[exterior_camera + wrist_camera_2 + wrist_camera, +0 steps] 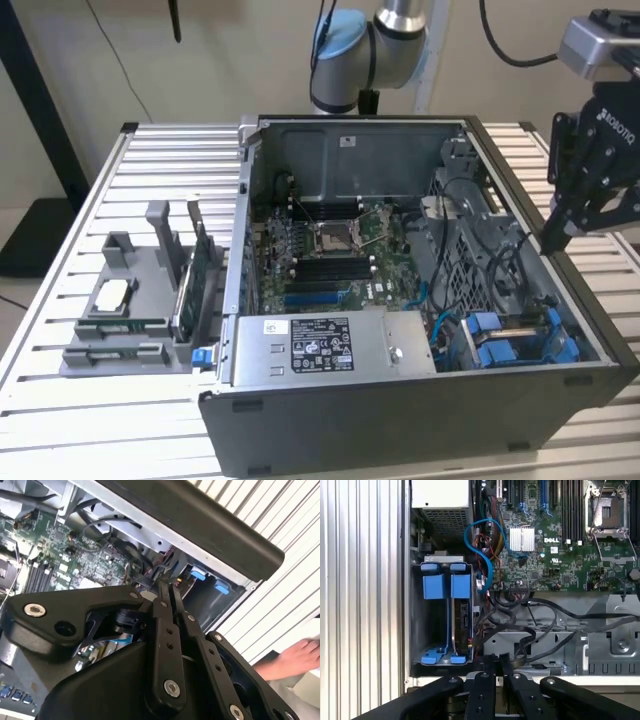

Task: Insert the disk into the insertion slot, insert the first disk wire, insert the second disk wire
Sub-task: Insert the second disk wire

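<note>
1. We find the disk (461, 587) edge-on in its blue carrier. It stands inside the insertion slot (427, 630), with a second blue carrier (434, 586) just beside it.
2. A blue cable (481, 555) loops beside the slot at the edge of the motherboard (545, 555).
3. The gripper (553, 240) hangs over the wall of the case (400, 420) near the slot. Its fingers are pressed together and hold nothing.
4. A person's hand (300, 657) lies outside the case.

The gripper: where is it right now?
The gripper hangs at the exterior view's right, over the computer case wall nearest the blue drive carriers.
</note>
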Controlling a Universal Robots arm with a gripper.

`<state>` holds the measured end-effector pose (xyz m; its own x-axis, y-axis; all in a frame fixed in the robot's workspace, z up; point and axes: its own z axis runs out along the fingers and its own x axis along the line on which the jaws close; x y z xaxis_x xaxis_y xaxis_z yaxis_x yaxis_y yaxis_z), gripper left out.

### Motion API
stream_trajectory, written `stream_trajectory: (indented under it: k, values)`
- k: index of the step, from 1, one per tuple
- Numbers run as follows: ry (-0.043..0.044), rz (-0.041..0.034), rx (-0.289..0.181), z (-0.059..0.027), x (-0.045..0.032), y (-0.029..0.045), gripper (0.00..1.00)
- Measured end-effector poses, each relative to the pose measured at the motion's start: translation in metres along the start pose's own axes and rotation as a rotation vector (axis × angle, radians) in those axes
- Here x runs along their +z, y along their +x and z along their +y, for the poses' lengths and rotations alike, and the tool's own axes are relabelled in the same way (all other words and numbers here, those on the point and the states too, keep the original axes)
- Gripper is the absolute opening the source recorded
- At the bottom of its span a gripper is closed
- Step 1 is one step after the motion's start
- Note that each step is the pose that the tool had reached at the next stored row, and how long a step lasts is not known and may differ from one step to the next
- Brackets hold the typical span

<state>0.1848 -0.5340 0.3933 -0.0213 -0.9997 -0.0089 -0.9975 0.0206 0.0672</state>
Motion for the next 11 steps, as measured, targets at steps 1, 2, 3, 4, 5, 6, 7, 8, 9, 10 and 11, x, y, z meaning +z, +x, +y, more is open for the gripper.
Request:
stream_trajectory:
  k: [1, 2, 3, 4, 5, 6, 7, 8, 9, 10, 11]
  values:
    - [0.0000, -0.0004, 0.000, 0.0033, 0.0000, 0.0001, 0.16]
    - [0.0001, -0.0004, 0.000, 0.0068, 0.0002, 0.0001, 0.16]
    - [0.0001, -0.0006, 0.000, 0.0104, 0.0003, 0.0002, 0.16]
    - [0.0002, -0.0007, 0.000, 0.0139, 0.0004, 0.0003, 0.16]
    - [0.0002, -0.0008, 0.000, 0.0173, 0.0006, 0.0004, 0.16]
    - [0.0003, -0.0008, 0.000, 0.0206, 0.0007, 0.0005, 0.16]
    - [0.0004, -0.0008, 0.000, 0.0239, 0.0009, 0.0007, 0.16]
    - [0.0005, -0.0009, 0.000, 0.0270, 0.0010, 0.0009, 0.16]
    - [0.0009, -0.0010, 0.000, 0.0301, 0.0012, 0.0013, 0.16]
    - [0.0014, -0.0010, 0.000, 0.0333, 0.0014, 0.0019, 0.16]
    - [0.0019, -0.0011, 0.000, 0.0360, 0.0016, 0.0028, 0.16]
